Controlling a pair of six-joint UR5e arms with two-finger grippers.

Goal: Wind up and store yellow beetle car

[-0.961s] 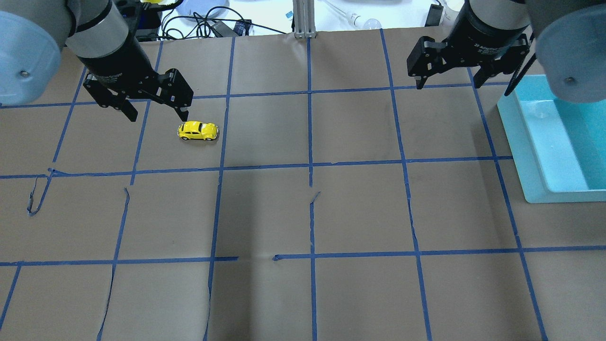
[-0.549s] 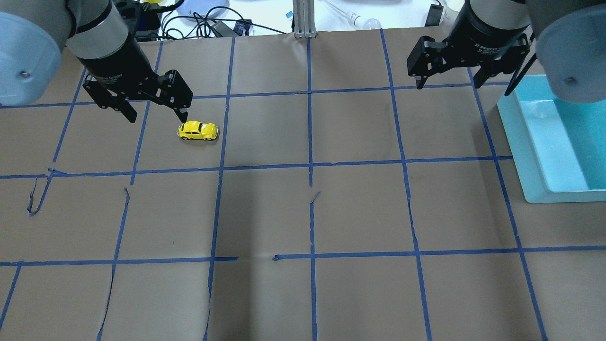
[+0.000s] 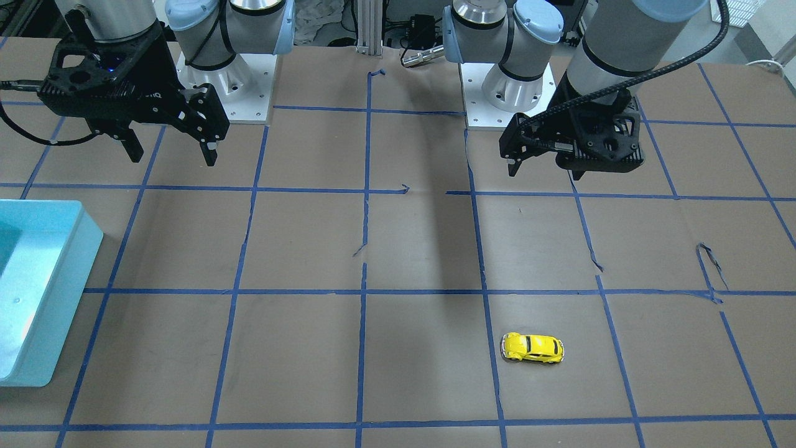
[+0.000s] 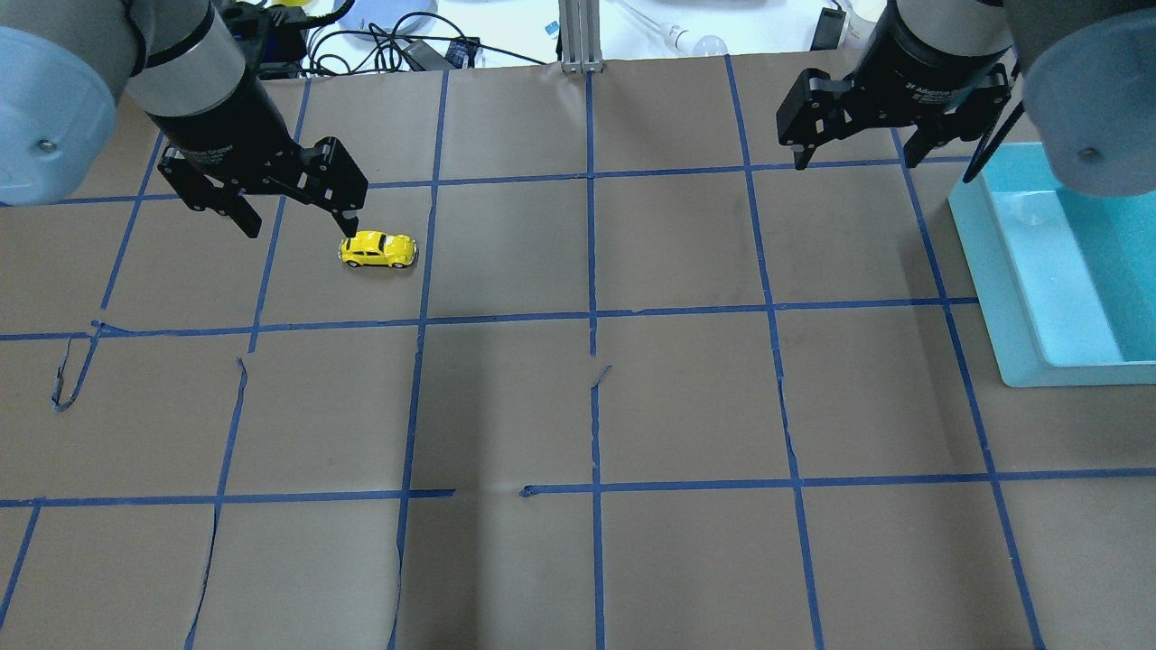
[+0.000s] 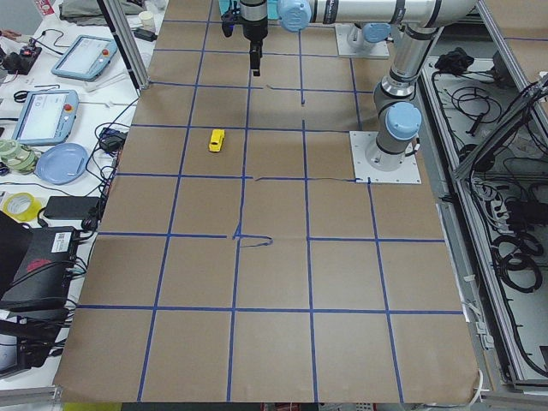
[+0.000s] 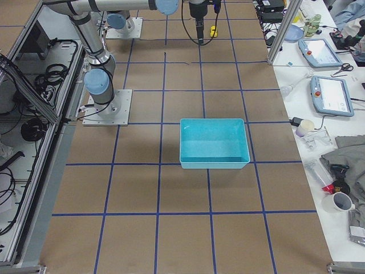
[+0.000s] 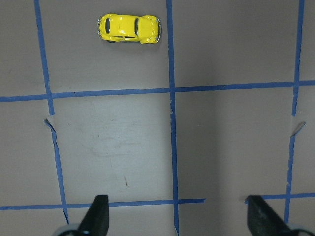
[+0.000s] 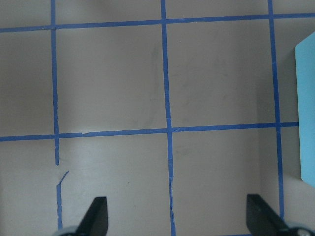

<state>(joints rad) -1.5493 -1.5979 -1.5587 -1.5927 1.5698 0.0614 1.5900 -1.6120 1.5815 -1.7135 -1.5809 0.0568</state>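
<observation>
The yellow beetle car point(image 4: 378, 250) stands on its wheels on the brown paper, left of centre, lying sideways across the overhead view. It also shows in the front view point(image 3: 533, 348) and near the top of the left wrist view point(image 7: 129, 28). My left gripper point(image 4: 298, 226) is open and empty above the table. Its right fingertip overlaps the car's left end in the overhead view, but the wrist view shows the car well ahead of the fingers point(image 7: 98, 214). My right gripper point(image 4: 855, 162) is open and empty, far from the car and next to the teal bin point(image 4: 993, 298).
The teal bin point(image 3: 74, 261) stands at the table's right end and looks empty. Blue tape lines grid the brown paper, which has small tears. An aluminium post point(image 4: 582, 36) and cables lie past the far edge.
My left gripper has hardly moved. The car and the right gripper have not moved.
</observation>
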